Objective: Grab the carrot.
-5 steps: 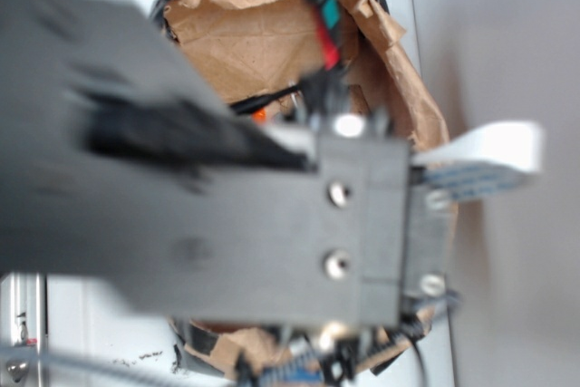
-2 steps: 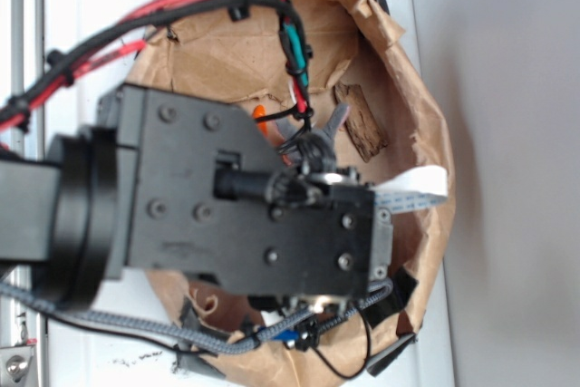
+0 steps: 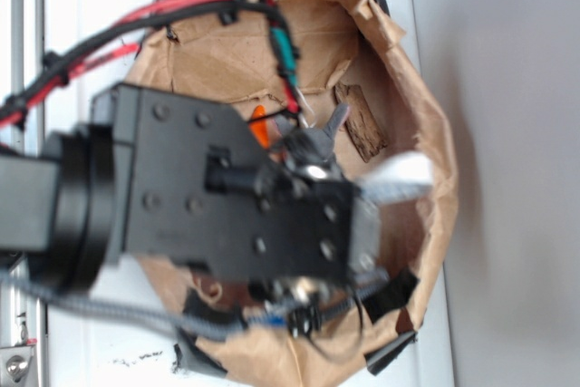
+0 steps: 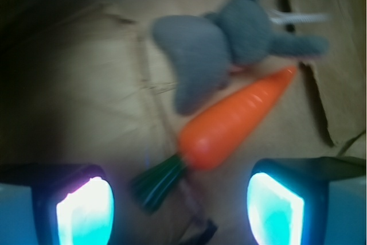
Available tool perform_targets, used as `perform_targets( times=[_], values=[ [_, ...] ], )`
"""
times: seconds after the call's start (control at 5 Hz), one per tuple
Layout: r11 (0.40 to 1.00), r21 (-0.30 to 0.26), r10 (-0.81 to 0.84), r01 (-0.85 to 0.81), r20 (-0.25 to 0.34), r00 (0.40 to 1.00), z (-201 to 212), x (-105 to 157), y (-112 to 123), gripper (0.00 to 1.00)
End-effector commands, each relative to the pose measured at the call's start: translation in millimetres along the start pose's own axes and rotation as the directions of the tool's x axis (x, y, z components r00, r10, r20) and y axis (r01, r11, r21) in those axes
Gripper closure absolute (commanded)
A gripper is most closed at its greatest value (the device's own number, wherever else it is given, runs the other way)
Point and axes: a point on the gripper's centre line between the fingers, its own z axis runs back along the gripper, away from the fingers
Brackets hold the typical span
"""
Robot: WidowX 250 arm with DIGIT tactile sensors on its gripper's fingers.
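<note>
claw (image 4: 180, 210) is spread wide, both glowing fingertips (image 4: 86, 210) showing at the bottom corners of the wrist view with nothing between them. carrot (image 4: 238, 119) lies just ahead of the gap on the brown paper (image 4: 74, 84), running diagonally: green stem (image 4: 157, 182) closest to the claw and a bit left of centre, pointed tip going away up and to the right. nothing is touching it from the claw side, so the stem end has open paper around it. farther out, the grey plush bunny (image 4: 229, 44) sits right against the carrot's far half, looks like it's touching or overlapping the upper edge. from the exterior view the arm (image 3: 208, 197) covers most of the paper bag (image 3: 408, 88), whose crumpled walls ring the whole spot. a small brown piece (image 3: 360, 124) sits beyond the claw near the bag's right wall.
</note>
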Motion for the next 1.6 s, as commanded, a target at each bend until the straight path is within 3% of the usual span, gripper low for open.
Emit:
perform_targets(
  times=[0.0, 0.2, 0.4, 0.6, 0.8, 1.0, 1.2, 1.4],
  values=[
    [0.982, -0.087, 0.170, -0.169, 0.013, 0.985, -19.6, 7.7, 12.3, 0.00],
    [0.987, -0.070, 0.146, -0.147, -0.010, 0.989, -36.3, 5.2, -2.6, 0.00],
    [0.989, 0.008, 0.148, -0.147, -0.035, 0.988, -65.4, -0.6, -11.2, 0.00],
    [0.982, 0.052, 0.187, -0.184, -0.054, 0.981, -75.4, -5.9, -11.9, 1.00],
    [0.985, 0.003, 0.170, -0.170, -0.048, 0.984, -58.1, -5.2, -12.2, 1.00],
    [0.983, -0.079, 0.163, -0.166, -0.041, 0.986, -15.7, 0.3, -10.8, 1.00],
    [0.981, -0.113, 0.158, -0.160, -0.030, 0.987, 27.0, 5.3, -1.1, 1.00],
    [0.989, -0.100, 0.101, -0.106, -0.048, 0.994, 51.2, 6.6, 11.1, 1.00]
  ],
)
